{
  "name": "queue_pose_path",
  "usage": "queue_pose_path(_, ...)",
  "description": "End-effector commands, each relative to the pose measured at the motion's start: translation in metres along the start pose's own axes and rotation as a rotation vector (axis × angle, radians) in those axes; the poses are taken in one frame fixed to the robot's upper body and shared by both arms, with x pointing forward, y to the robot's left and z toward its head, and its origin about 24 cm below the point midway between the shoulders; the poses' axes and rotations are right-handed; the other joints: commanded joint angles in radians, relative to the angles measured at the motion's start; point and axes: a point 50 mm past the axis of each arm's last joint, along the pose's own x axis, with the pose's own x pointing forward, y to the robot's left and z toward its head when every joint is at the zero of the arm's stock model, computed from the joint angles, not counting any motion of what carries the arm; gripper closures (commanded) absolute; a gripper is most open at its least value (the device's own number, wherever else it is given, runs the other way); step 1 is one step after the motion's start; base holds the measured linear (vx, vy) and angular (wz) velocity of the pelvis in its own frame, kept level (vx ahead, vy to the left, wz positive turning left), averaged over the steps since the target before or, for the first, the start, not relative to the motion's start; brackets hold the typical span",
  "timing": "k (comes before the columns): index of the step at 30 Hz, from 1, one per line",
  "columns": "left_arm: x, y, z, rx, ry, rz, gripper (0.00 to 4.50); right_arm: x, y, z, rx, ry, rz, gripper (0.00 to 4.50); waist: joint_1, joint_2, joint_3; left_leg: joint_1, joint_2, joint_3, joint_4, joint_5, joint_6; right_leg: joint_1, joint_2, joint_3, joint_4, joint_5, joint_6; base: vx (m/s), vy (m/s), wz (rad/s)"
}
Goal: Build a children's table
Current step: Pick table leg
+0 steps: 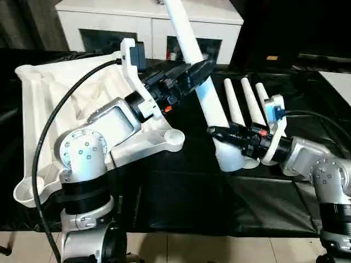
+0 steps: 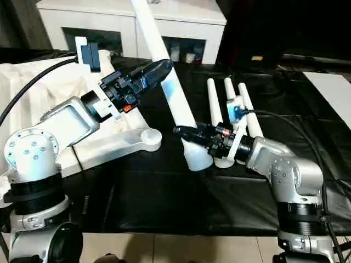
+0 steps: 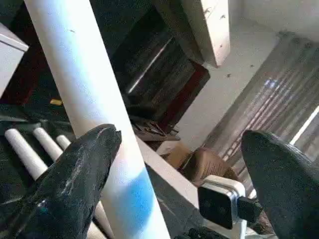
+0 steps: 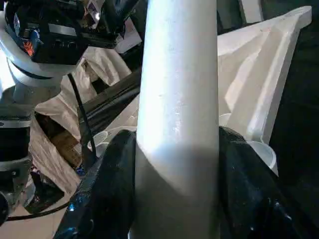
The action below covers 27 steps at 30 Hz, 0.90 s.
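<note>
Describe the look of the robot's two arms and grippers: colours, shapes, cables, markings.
Both arms are silver metal with rounded, bolt-studded joint housings and black ribbed collars. Each ends in a black wrist unit with small red marks, a white bracket carrying a camera, and two black tapered fingers: the left gripper and the right gripper. A black cable loops along each arm to its bracket.

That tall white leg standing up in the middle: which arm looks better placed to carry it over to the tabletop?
Probably the right. The right gripper is clamped around the leg near its base, while the left gripper is open beside it, gripping nothing. The tabletop lies on the robot's left.
</note>
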Motion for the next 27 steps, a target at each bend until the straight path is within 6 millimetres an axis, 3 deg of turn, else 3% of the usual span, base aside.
queue_pose_path(1,0.005,0.003,-0.008,-0.010,0.060,0.041,0.00,0.006,0.020,0.014,-0.077,-0.030,0.114,2.63,0.001,-0.002,-0.071,0.007,0.047,-0.017,-0.067,-0.034,0.046,0.060,-0.075,0.047,-0.081,-0.071,-0.217,0.000,0.000,0.00)
queue_pose_path(13,0.005,0.011,-0.010,-0.041,0.055,0.112,0.00,0.008,0.023,0.020,-0.107,-0.048,0.105,2.63,-0.001,-0.001,-0.069,0.006,0.046,-0.018,-0.068,-0.052,0.040,0.060,-0.075,0.048,-0.086,-0.101,-0.192,0.000,0.000,0.00)
queue_pose_path(15,0.004,0.013,-0.009,-0.046,0.048,0.118,0.00,0.008,0.022,0.022,-0.112,-0.051,0.102,2.63,-0.002,0.003,-0.070,0.007,0.048,-0.019,-0.069,-0.052,0.042,0.058,-0.075,0.047,-0.088,-0.106,-0.189,0.000,0.000,0.00)
queue_pose_path(19,0.002,0.011,-0.008,-0.046,0.052,0.099,0.00,0.008,0.023,0.023,-0.127,-0.042,0.109,2.64,-0.001,0.005,-0.071,0.009,0.049,-0.019,-0.070,-0.048,0.032,0.057,-0.076,0.047,-0.084,-0.076,-0.211,0.000,0.000,0.00)
queue_pose_path(25,0.003,0.006,-0.003,-0.088,0.007,0.054,0.00,0.010,0.022,0.015,-0.136,0.010,0.081,2.64,0.000,0.003,-0.070,0.006,0.048,-0.018,-0.069,-0.047,0.031,0.061,-0.078,0.047,-0.084,-0.071,-0.214,0.000,0.000,0.00)
queue_pose_path(27,0.002,0.004,-0.002,-0.103,0.000,0.032,0.00,0.016,0.016,0.008,-0.220,0.082,-0.009,2.64,0.000,0.004,-0.069,0.006,0.049,-0.019,-0.070,-0.051,0.018,0.059,-0.079,0.047,-0.085,-0.084,-0.210,0.000,0.000,0.00)
